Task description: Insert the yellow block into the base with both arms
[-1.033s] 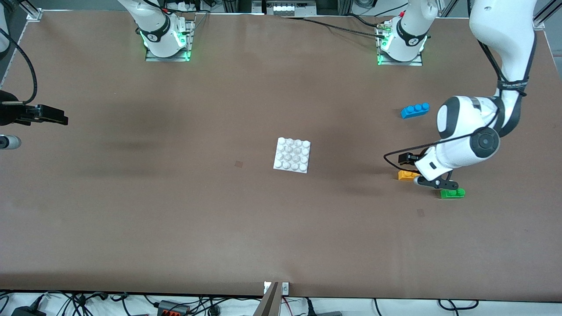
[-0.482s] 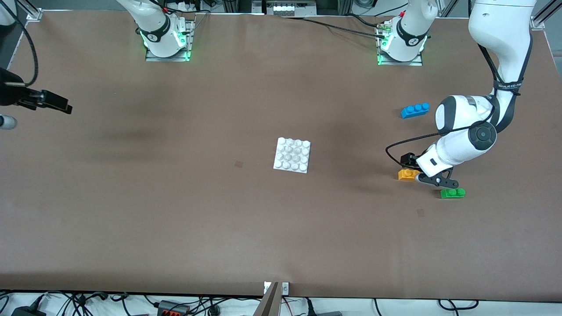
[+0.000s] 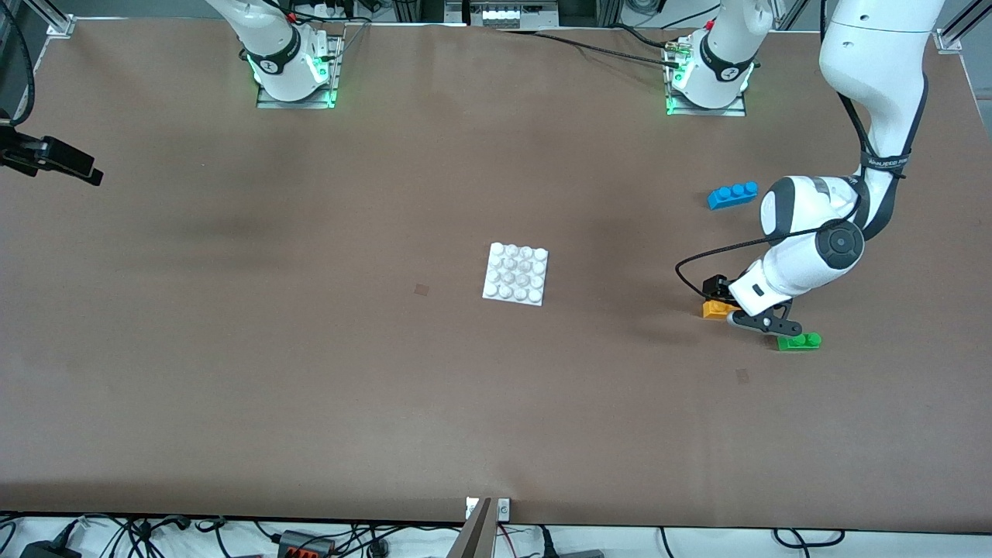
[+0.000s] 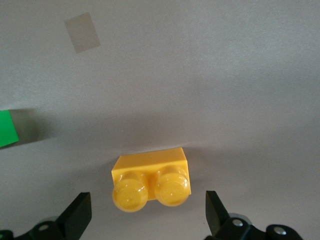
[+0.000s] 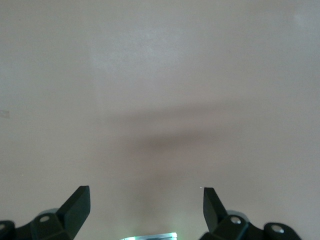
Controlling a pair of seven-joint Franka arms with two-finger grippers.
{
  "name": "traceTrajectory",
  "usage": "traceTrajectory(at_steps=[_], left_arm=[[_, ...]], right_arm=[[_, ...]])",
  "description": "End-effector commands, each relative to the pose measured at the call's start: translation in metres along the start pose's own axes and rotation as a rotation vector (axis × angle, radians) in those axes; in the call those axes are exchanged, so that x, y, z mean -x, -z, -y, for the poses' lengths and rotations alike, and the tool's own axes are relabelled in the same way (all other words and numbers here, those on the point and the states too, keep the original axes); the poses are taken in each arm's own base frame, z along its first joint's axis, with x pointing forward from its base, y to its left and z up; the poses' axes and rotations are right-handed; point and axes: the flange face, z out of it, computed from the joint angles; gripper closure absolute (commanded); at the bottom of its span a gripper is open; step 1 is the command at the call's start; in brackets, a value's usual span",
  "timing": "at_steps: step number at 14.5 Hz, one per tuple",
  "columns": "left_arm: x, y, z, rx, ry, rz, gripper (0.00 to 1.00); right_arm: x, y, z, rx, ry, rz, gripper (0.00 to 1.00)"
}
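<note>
Left gripper (image 4: 147, 217): you see its fingers spread wide, low over the yellow block (image 3: 718, 308), one either side, not touching.
Yellow block: on the table, toward the left arm's end, well apart from the base (image 3: 516, 273).
Right gripper (image 5: 145, 210): fingers spread, holding nothing, over bare table at the right arm's end.

In the front view the left arm's wrist covers most of the yellow block (image 3: 717, 309) — only its end toward the base shows — and the left hand (image 3: 736, 308) is itself largely hidden beneath that wrist, so its grip cannot be read there. The green brick (image 3: 799, 342) is cut by the picture's edge in the left wrist view, a mere corner (image 4: 7, 128) showing. The right hand (image 3: 58, 159) sits at the front view's edge with its arm cut off. Both wrist views crop their own fingers (image 4: 77, 215) (image 5: 76, 204) at the frame's edge — tips only.
</note>
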Motion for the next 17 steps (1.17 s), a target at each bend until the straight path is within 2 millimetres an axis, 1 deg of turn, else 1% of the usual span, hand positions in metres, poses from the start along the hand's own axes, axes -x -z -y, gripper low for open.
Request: traceTrajectory(at_steps=[1, 4, 5, 6, 8, 9, 12, 15, 16, 17], left_arm=[[-0.005, -0.004, 0.002, -0.002, -0.015, -0.006, 0.0], [-0.006, -0.008, 0.002, -0.004, -0.015, -0.016, 0.0], [-0.007, -0.01, 0.002, -0.006, -0.015, -0.027, 0.0], [-0.007, -0.017, 0.002, -0.006, -0.015, -0.024, 0.0], [-0.007, -0.017, 0.0, -0.005, -0.015, -0.025, 0.0], [-0.007, -0.018, 0.001, -0.005, -0.013, -0.024, 0.09], [-0.006, -0.019, 0.002, -0.004, -0.01, -0.019, 0.27], [-0.007, -0.015, 0.001, -0.003, -0.01, -0.019, 0.48], [-0.006, -0.013, -0.002, 0.0, -0.014, -0.012, 0.51], [-0.006, -0.012, -0.005, 0.006, -0.017, -0.003, 0.56]], right_arm=[[0.006, 0.003, 0.011, 0.036, 0.009, 0.001, 0.0], [0.005, 0.003, 0.008, 0.037, 0.002, 0.0, 0.0], [0.005, 0.002, 0.011, 0.036, 0.008, 0.001, 0.0], [0.004, 0.002, 0.013, 0.037, 0.012, 0.001, 0.0], [0.006, 0.004, 0.028, 0.039, 0.024, -0.002, 0.0], [0.007, 0.003, 0.032, 0.041, 0.029, 0.008, 0.0], [0.007, 0.004, 0.033, 0.041, 0.028, 0.006, 0.0], [0.007, 0.004, 0.035, 0.041, 0.031, 0.005, 0.0], [0.007, 0.004, 0.035, 0.041, 0.031, 0.006, 0.0], [0.007, 0.004, 0.035, 0.042, 0.031, 0.004, 0.0]])
